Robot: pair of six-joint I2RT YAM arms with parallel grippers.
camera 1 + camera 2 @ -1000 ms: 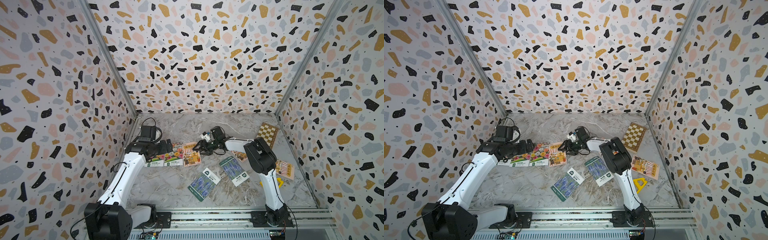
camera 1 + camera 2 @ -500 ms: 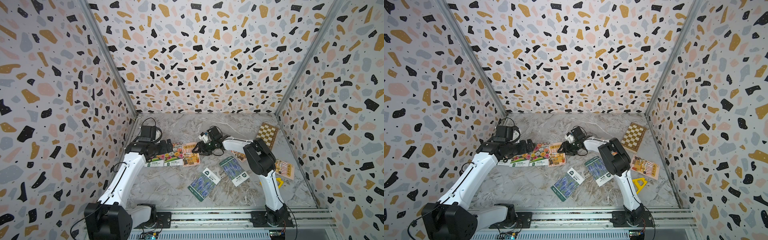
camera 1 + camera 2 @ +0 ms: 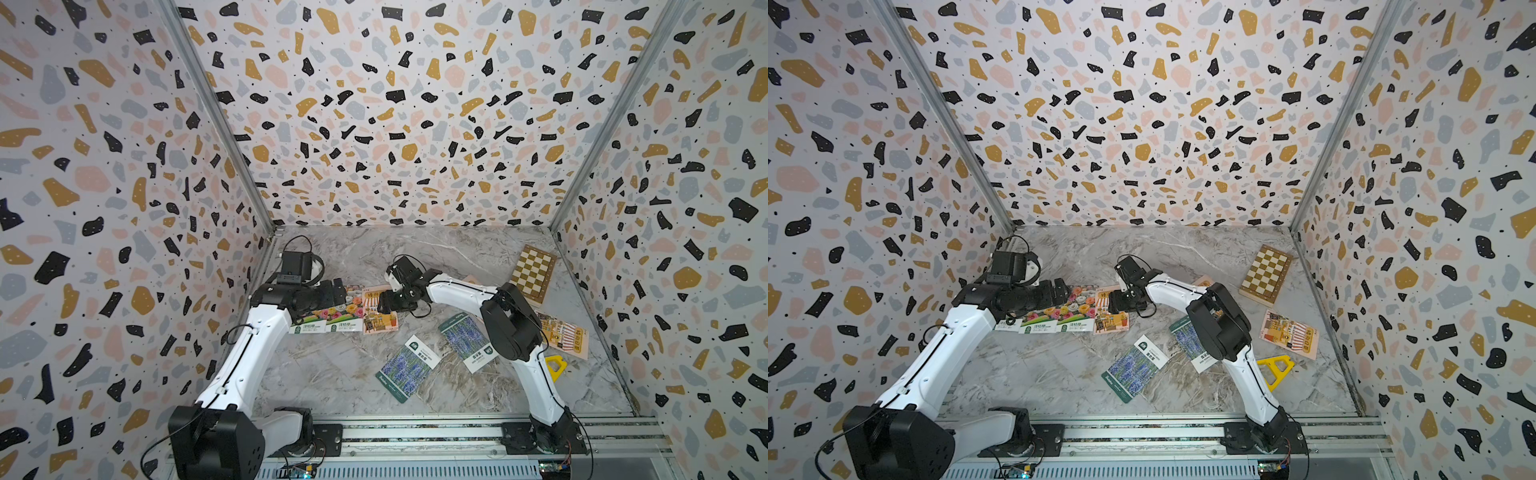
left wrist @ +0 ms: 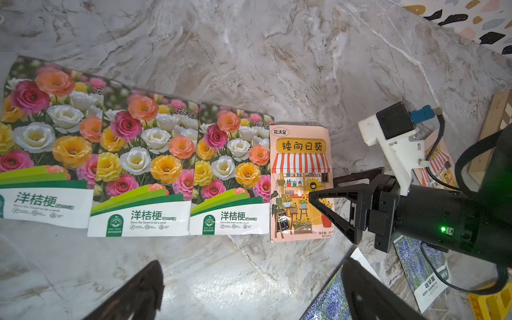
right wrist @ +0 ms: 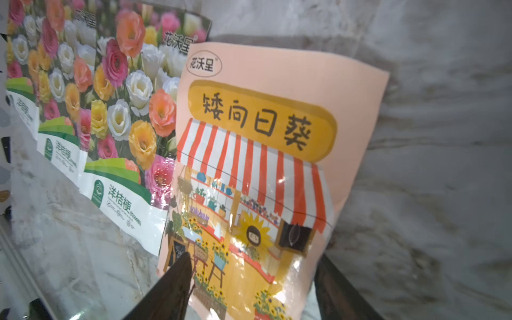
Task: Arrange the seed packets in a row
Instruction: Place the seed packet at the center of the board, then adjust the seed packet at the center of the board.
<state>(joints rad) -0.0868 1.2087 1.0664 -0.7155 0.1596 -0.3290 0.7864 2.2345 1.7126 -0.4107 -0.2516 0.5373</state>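
Three multicoloured-flower seed packets (image 4: 144, 166) lie edge to edge in a row on the marble bench (image 3: 332, 374), left of centre. A pink shop-awning packet (image 4: 300, 177) sits just beside the row's right end. The right pincer (image 4: 322, 187) is at that packet's right edge, its jaws parted and gripping nothing. The left pincer (image 4: 250, 270), spread wide and empty, hangs above the row's right part. Two lavender packets (image 3: 407, 368) lie askew nearer the front. Another awning packet (image 3: 563, 334) lies at right, between a checkerboard (image 3: 533, 278) and a yellow triangular frame (image 3: 555, 365).
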